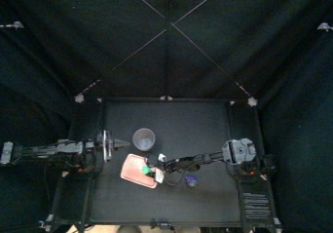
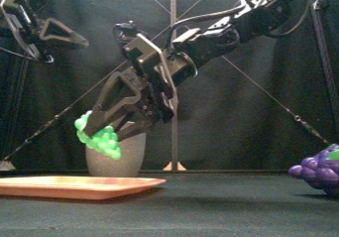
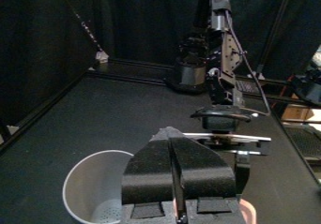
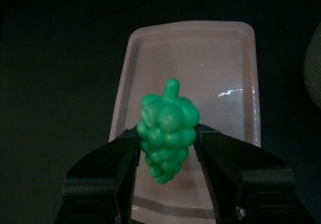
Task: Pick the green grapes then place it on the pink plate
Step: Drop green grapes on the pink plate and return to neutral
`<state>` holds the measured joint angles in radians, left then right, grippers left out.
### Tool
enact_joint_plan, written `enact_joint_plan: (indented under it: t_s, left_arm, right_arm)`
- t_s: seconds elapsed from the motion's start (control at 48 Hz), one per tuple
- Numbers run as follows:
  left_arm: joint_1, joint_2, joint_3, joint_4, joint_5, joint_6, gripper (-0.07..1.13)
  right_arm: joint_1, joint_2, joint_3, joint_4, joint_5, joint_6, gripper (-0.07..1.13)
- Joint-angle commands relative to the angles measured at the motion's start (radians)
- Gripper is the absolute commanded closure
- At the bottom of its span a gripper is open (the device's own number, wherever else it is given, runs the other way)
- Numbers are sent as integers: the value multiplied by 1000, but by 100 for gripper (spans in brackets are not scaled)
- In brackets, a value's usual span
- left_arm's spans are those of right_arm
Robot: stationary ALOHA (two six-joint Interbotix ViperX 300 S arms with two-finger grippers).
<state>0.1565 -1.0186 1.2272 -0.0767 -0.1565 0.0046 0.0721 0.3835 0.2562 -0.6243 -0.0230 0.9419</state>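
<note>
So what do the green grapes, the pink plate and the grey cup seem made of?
Green grapes, held in the right hand: moulded plastic or rubber by the look, smooth lumps, slight sheen. Pink plate: probably hard plastic, glossy, with a light glint. Grey cup: speckled, matte; plastic or ceramic, cannot tell.

The booth is dim, and the black curtains (image 1: 166,42) and black tabletop (image 1: 196,120) soak up most of the light. What there is falls from above. The green grapes (image 2: 99,139) glow bright against the dark, a white glint sits on the pink tray (image 4: 221,70), and the grey cup (image 3: 85,176) looks washed pale inside.
</note>
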Motion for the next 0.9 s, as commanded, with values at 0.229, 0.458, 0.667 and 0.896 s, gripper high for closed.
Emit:
enact_joint_plan:
  t_s: [0.229, 0.458, 0.667, 0.896]
  left_arm:
    - [3, 3, -23, 5, -6, 2, 95]
    - [3, 3, -21, 3, -3, 0, 95]
    - [3, 3, -18, 3, -3, 0, 95]
    - [3, 3, -9, 3, -3, 0, 95]
  right_arm:
    - [-11, 28, -75, 6, 49, -2, 16]
    - [-6, 11, -89, 0, 84, -5, 16]
    - [17, -81, -86, -57, 114, -9, 16]
    - [34, -193, -61, -178, 164, -15, 16]
